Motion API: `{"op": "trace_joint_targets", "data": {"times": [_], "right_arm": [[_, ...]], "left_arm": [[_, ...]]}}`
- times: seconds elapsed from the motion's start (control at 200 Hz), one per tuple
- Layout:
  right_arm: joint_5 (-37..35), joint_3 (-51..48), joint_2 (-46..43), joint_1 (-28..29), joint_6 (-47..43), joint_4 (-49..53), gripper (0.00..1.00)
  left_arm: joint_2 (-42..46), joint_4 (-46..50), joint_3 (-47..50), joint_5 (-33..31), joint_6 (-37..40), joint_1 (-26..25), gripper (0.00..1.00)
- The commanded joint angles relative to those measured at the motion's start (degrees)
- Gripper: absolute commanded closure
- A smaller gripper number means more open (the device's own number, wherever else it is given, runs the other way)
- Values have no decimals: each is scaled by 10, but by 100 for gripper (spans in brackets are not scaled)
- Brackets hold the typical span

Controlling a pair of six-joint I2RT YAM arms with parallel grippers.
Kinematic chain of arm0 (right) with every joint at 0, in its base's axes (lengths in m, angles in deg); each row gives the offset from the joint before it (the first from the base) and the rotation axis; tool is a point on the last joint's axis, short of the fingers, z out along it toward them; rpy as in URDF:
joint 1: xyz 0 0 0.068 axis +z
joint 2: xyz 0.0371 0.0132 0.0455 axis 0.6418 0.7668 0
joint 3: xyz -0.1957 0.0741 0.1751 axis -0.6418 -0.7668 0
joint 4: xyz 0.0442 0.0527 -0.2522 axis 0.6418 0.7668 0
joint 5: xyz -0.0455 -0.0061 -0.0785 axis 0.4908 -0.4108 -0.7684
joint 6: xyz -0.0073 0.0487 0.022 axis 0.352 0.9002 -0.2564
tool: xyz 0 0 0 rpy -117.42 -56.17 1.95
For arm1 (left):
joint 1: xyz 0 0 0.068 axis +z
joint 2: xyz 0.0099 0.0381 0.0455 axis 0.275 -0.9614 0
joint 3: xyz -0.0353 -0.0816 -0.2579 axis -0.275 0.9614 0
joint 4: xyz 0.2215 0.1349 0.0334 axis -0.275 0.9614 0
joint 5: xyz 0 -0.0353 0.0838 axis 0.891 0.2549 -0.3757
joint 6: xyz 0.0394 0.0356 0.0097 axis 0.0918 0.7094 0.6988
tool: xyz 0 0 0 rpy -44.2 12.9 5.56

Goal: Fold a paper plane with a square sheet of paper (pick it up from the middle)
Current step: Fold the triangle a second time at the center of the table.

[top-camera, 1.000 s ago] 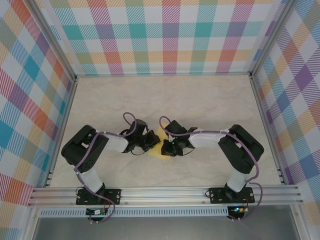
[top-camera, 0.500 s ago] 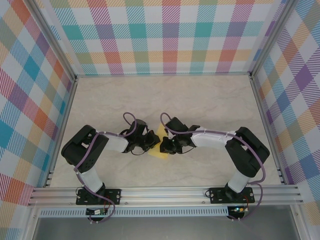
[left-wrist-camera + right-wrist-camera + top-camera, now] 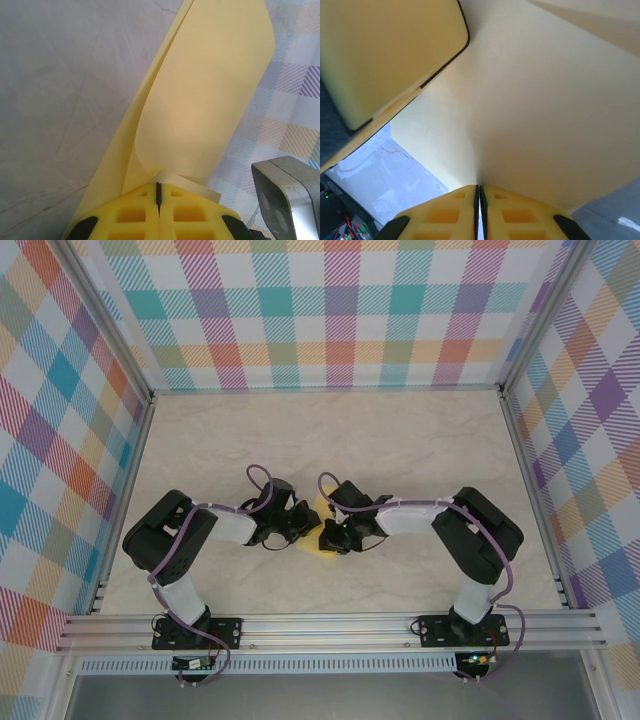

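— So, where is the square sheet of paper (image 3: 318, 540)?
— Between the two wrists, around the middle of the table (image 3: 420, 440) and toward its near edge. From above, a small yellow patch of it shows between the black gripper bodies.
— Who has it?
— Only the left gripper (image 3: 158, 192). It has its yellow jaws pressed together. The paper comes out of the seam between them as a curled, doubled-over leaf, one layer behind the other.
— And the right gripper (image 3: 479, 192)?
— Its jaws stand almost together too, with a thin slit between them, but that slit is empty. Beyond it the paper spreads away, bent in a soft fold.
— Is it flat on the table?
— No, it lies folded over and curls up a little, with the marbled tabletop showing past it.
— Anything else nearby?
— Plaid walls (image 3: 340, 310) surround the table. A pale yellow block (image 3: 385, 55) with a dark edge sits at the upper left of the right wrist view; I can't tell what it is.
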Motion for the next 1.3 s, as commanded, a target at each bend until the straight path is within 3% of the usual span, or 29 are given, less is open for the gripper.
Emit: {"op": "trace_joint_targets", "data": {"times": [0.0,0.82,1.295], "right_arm": [[5,-31,4,4,11,23,86],[20,-121,-55,4,35,-11,85],[9,-94,-123,3,49,0,82]], "left_arm": [[-23,46,13,-15,10,2,100],[-27,45,12,-13,9,3,100],[-19,40,16,-12,5,1,100]]}}
